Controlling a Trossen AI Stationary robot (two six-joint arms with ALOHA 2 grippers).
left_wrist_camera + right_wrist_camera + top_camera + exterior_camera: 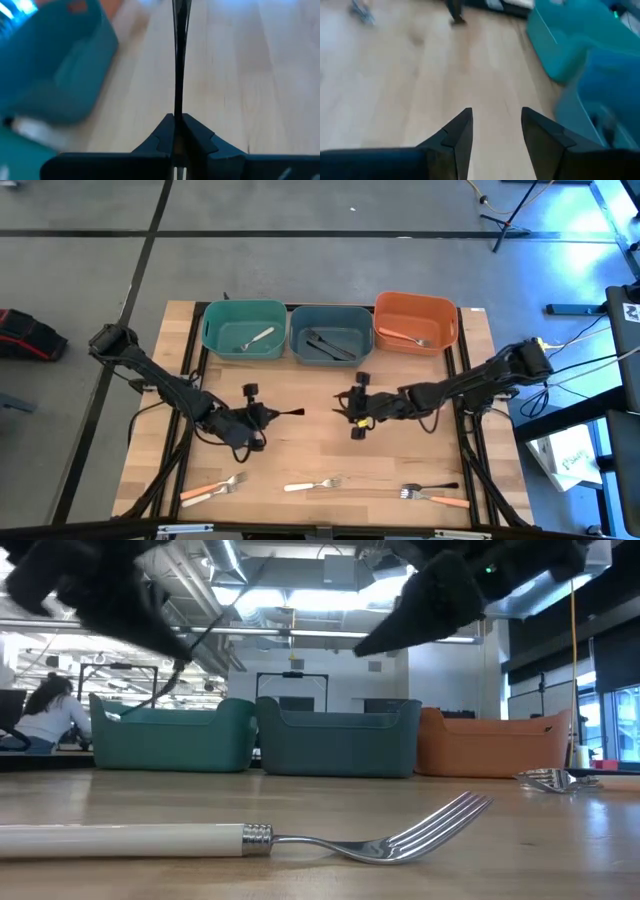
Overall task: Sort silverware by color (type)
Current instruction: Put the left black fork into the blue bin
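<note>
My left gripper (268, 416) is over the middle of the table, left of centre, shut on a black fork (290, 413) that sticks out toward the table's right. My right gripper (345, 411) is open and empty, facing it from the right, its fingers (462, 132) above bare wood. A white fork (312, 484), an orange fork (212, 489) and a black and orange pair (435, 496) lie flat near the near edge. The teal bin (243, 330) holds a white fork, the grey-blue bin (330, 336) black forks, and the orange bin (416, 323) an orange fork. My left gripper pinches the black fork by one end (176, 111) between its two fingers (162, 131). The fingers slant down and along the fork, coming from the table's left. The slim fork (178, 55) runs straight on past the fingertips, edge-on and lifted clear of the table.
The three bins stand side by side along the far edge. In the low view the white fork (250, 836) lies close in front, and another fork (550, 780) lies to the right. Bare wood stretches between the grippers and the bins. A person (40, 720) sits far off in the room.
</note>
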